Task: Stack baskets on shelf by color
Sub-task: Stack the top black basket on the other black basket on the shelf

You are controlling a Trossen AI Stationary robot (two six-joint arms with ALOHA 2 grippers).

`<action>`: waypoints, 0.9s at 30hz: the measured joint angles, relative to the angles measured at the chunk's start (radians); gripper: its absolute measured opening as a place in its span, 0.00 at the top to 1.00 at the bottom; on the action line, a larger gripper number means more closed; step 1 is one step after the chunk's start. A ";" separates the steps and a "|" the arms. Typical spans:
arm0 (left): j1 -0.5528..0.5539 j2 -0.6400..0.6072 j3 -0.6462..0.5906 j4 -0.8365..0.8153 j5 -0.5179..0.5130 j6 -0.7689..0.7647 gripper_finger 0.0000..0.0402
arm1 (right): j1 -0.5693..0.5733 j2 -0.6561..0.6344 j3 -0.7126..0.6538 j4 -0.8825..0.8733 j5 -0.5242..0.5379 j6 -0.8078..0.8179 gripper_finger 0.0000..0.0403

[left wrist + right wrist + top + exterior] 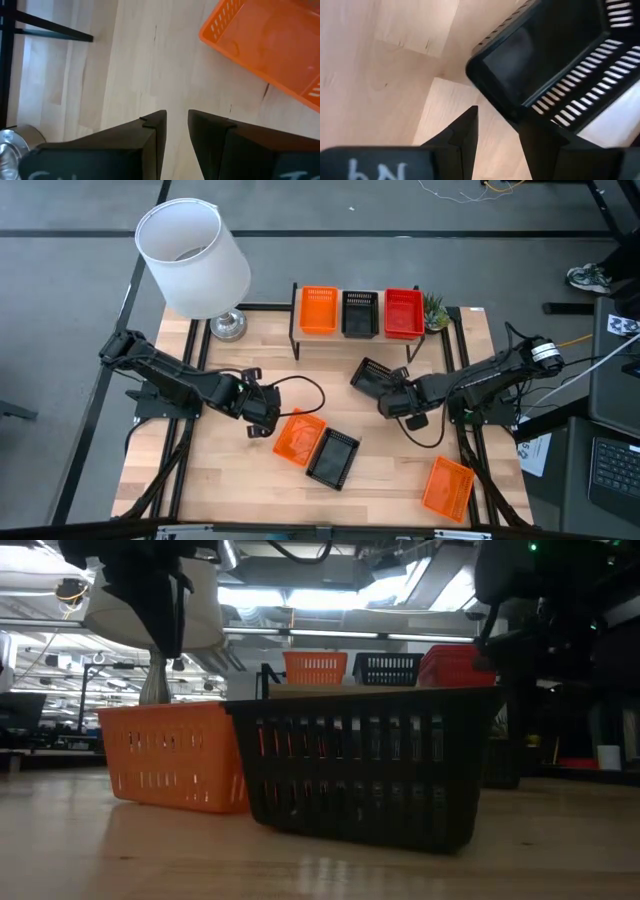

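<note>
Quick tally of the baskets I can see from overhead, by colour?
Orange baskets: 3 (shelf, table middle, table corner)
Black baskets: 3 (shelf, table middle, by the right end effector)
Red baskets: 1 (shelf)
Total: 7

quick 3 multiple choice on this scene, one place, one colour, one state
1. Where is the red basket?
A. on the shelf
B. beside the lamp
C. in the left gripper

2. What colour is the shelf's middle basket?
A. orange
B. red
C. black

3. How are the left gripper's jaws?
A. shut on a basket
B. open, empty
C. shut on the lamp

Key: 1 A, the red basket sits at one end of the shelf. 2 C, the black basket stands between the others. 3 B, the left gripper shows bare wood between its jaws.
</note>
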 joint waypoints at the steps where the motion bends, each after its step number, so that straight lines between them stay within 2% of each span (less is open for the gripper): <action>1: 0.000 0.000 0.000 0.002 0.000 -0.001 0.82 | 0.000 0.000 -0.008 0.005 0.000 0.002 0.66; 8: 0.000 0.000 0.000 0.002 0.000 -0.001 0.82 | 0.000 0.000 -0.029 0.085 0.000 0.036 0.70; 10: 0.000 0.000 0.000 0.003 0.000 -0.002 0.82 | 0.000 0.000 -0.029 0.103 -0.001 0.063 0.76; 14: -0.001 0.000 0.000 0.003 0.000 -0.002 0.82 | 0.001 0.000 -0.026 0.101 -0.047 0.142 0.96; 17: -0.001 0.000 0.000 0.003 0.000 -0.002 0.82 | 0.028 0.000 0.008 0.096 -0.087 0.203 0.97; 20: -0.001 0.000 0.000 0.002 0.000 -0.002 0.82 | 0.078 0.000 0.098 0.058 -0.097 0.218 0.98; 27: -0.003 0.000 0.000 0.002 0.000 -0.002 0.82 | 0.178 -0.001 0.430 -0.081 -0.138 0.216 0.99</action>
